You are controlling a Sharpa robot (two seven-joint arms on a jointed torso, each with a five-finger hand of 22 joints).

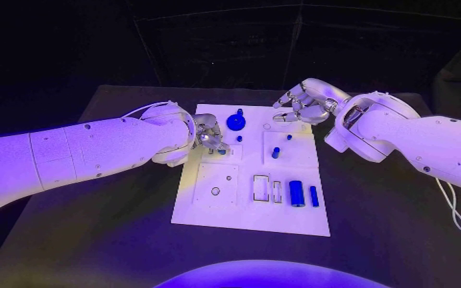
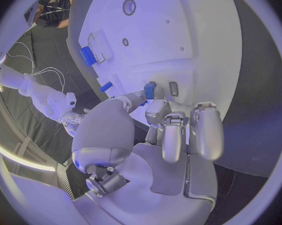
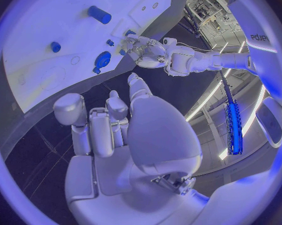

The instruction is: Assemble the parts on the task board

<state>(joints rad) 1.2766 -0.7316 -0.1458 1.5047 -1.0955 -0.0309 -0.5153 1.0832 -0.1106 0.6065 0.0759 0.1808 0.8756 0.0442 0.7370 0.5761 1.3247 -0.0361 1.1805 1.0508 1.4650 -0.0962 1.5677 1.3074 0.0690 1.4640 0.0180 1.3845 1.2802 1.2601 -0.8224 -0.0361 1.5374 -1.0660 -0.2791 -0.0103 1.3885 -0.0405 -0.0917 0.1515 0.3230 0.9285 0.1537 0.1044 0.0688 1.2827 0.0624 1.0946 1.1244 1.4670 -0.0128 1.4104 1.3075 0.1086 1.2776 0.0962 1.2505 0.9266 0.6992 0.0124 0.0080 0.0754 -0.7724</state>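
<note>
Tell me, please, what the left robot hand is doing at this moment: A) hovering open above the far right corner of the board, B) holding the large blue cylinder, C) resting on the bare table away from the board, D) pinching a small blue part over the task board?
D: the left robot hand pinches a small blue part at its fingertips over the task board.

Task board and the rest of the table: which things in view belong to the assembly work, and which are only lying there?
For the job:
task board
blue disc part
blue cylinder part
slim blue bar part
small blue part pinched by the left hand
right hand, holding nothing

Just lying about:
nothing
</note>
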